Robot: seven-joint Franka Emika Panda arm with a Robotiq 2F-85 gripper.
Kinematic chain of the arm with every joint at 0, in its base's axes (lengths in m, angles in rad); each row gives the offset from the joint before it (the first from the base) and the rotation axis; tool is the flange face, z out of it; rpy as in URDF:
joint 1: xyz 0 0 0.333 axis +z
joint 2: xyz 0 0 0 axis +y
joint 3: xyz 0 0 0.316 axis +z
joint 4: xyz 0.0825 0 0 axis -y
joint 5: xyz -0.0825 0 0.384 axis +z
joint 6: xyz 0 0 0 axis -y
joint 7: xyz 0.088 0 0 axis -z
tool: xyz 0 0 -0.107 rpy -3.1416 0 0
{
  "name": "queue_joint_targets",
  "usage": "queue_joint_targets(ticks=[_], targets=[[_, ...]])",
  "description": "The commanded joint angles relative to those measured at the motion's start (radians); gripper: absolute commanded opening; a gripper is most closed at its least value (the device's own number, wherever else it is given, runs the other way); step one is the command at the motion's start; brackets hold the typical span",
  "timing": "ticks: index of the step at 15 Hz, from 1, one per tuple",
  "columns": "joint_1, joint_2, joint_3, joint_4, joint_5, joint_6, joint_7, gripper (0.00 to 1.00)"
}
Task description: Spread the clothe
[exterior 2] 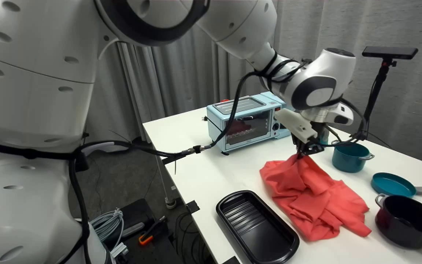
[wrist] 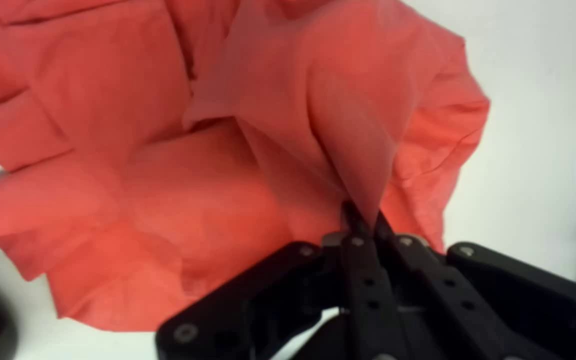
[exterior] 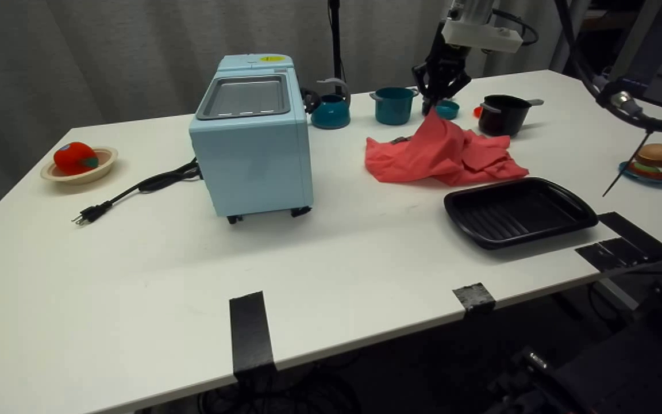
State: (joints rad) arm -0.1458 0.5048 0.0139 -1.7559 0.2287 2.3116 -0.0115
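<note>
The red cloth lies crumpled on the white table, with many folds and overlapping layers, in both exterior views [exterior: 451, 158] [exterior 2: 313, 201]. It fills much of the wrist view [wrist: 168, 190]. My gripper is above the cloth's edge nearer the toaster oven, in both exterior views [exterior: 430, 108] [exterior 2: 300, 154]. In the wrist view my gripper [wrist: 364, 217] is shut with a pinched fold of the cloth between its fingertips. The pinched part rises in a peak to the fingers, while the rest of the cloth lies on the table. Layers under the folds are hidden.
A black baking tray [exterior: 520, 213] [exterior 2: 258, 227] lies close beside the cloth. A light blue toaster oven [exterior: 256, 155] [exterior 2: 247, 123], teal kettle [exterior: 331, 113], teal pot [exterior: 394, 106] [exterior 2: 349, 157], teal pan [exterior 2: 392, 184] and black pot [exterior: 503, 118] [exterior 2: 408, 222] stand around it.
</note>
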Motion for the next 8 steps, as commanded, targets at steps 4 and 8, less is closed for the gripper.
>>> queue_joint_targets(ticks=[4,8], targets=[[0.05,-0.199,0.106,-0.268,0.038,0.139,-0.222,0.01],[0.068,-0.23,0.151,-0.327,0.048,0.118,-0.308,0.01]])
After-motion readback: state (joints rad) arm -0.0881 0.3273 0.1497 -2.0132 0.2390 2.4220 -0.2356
